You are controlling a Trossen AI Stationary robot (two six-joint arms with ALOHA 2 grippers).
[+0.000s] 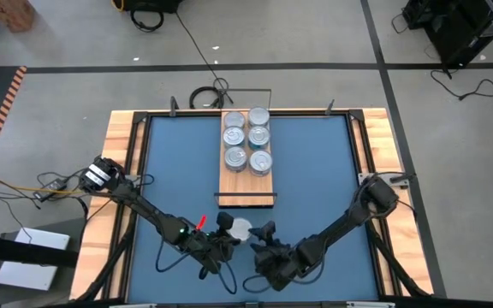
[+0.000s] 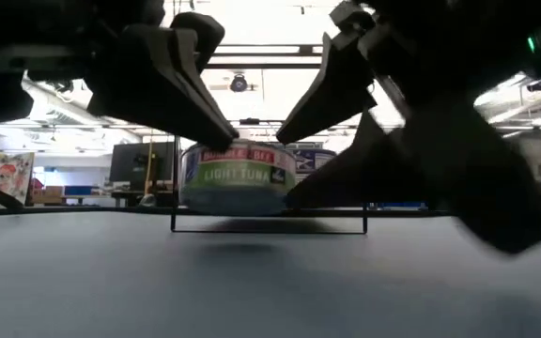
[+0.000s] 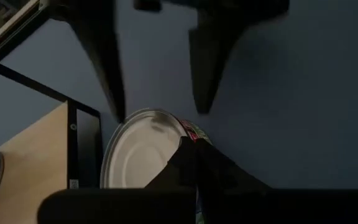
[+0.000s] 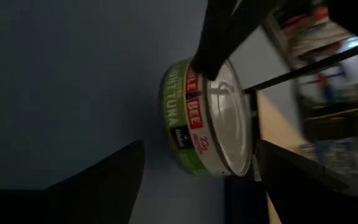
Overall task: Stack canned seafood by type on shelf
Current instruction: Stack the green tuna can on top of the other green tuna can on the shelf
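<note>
A: Status entry. The long light-wood shelf with the thin black end frame (image 1: 247, 184) carries six short round silver-topped tins (image 1: 246, 138) in two columns at its far half; the near half is bare wood. Whether any sit stacked on others cannot be judged from above.

B: And the tin in play?

A: One short round tin with a green-and-red tuna label and a shiny lid (image 4: 207, 126) is held above the blue tabletop (image 1: 315, 162) just short of the shelf's near end. It is not yet on the shelf.

B: Hands?

A: The left hand (image 1: 228, 233) is clenched on that tin: in its wrist view a dark finger (image 3: 194, 165) lies across the lid's edge. The right hand (image 1: 262, 237) stands just beside it, fingers spread wide to either side, grasping nothing.

B: Progress estimate?

A: Roughly midway, judging by the shelf. Six placed, one gripped above the tabletop, placement by type outstanding. No other loose tins show in the overhead view, so the remaining count is unclear.
</note>
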